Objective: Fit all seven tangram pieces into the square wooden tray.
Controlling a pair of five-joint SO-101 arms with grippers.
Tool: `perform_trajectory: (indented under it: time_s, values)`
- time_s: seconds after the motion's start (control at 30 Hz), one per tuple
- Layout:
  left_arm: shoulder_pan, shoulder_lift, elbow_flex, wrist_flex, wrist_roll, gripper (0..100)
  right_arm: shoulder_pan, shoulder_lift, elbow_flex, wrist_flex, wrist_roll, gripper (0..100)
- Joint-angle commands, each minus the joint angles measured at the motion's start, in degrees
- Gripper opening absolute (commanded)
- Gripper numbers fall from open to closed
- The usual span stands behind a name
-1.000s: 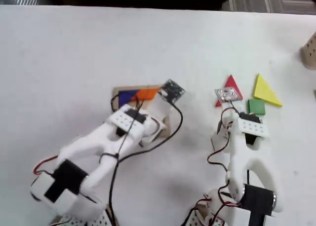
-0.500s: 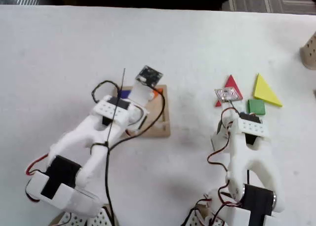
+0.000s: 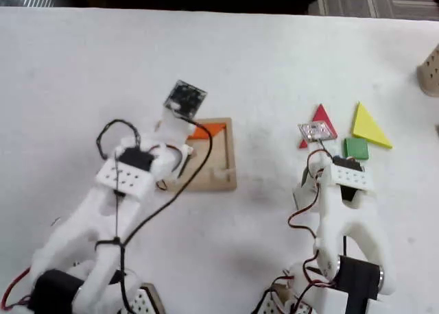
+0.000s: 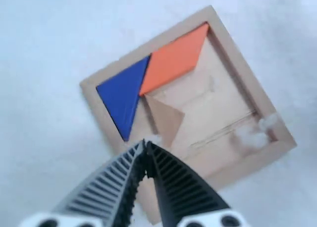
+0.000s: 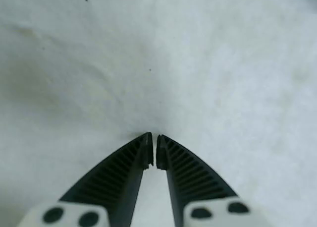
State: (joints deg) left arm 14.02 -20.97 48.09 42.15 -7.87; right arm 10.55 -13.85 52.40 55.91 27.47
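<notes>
Well, the left gripper (image 4: pixel 146 150) hangs shut and empty over the edge of the tray (image 3: pixel 232 164), which holds a blue triangle (image 4: pixel 121 95), an orange parallelogram (image 4: pixel 176 56) and a tan triangle (image 4: pixel 166 120) (much of its floor is bare). Further right, well apart from it, lie the red triangle (image 3: pixel 321 114), green square (image 3: pixel 356 148) and yellow triangle (image 3: pixel 370 127). The right gripper (image 5: pixel 152 155) is closed too, over bare table (image 5: pixel 223 63). Next, I judge, it should open wide, straddle one piece squarely and grip flat edges.
</notes>
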Motion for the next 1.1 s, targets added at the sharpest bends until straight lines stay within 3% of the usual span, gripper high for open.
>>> perform_trajectory:
  time_s: [0.0,0.4,0.83,1.07]
  values:
    - [-1.19,-6.2,2.37,-4.92,0.09,2,-0.48,-1.8,-0.18,-0.48,0.62,1.9]
    - [-0.84,8.84,-5.63,-4.75,0.09,2,-0.48,-1.8,-0.09,-0.48,0.62,1.9]
    - [-5.58,8.92,-6.24,-6.86,0.18,2,-0.22,-1.8,-0.09,-0.48,0.62,1.9]
    - [-2.24,9.27,-6.24,-7.74,0.18,2,-0.13,-2.07,0.53,-0.4,0.53,1.9]
